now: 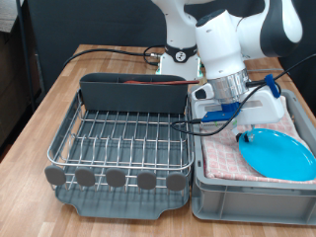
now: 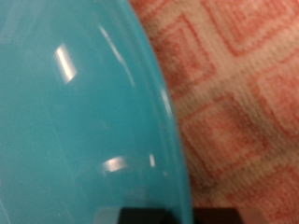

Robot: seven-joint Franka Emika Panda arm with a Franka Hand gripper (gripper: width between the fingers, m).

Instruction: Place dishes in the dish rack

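Observation:
The light-blue plate (image 1: 278, 154) lies tilted on the pink checked cloth in the grey tub at the exterior view's right. My gripper (image 1: 240, 136) hangs down at the plate's left edge, touching or just above it. In the wrist view the plate (image 2: 75, 112) fills most of the picture, and a dark strip of a fingertip (image 2: 177, 217) sits at the plate's rim. The dish rack (image 1: 123, 133) stands at the exterior view's left with a bare wire grid. The white mug does not show.
The grey tub (image 1: 247, 195) stands right beside the rack; its pink cloth (image 2: 243, 84) lies under the plate. The rack's tall back compartment (image 1: 133, 94) is at the far side. Black cables run behind the rack and across to the arm.

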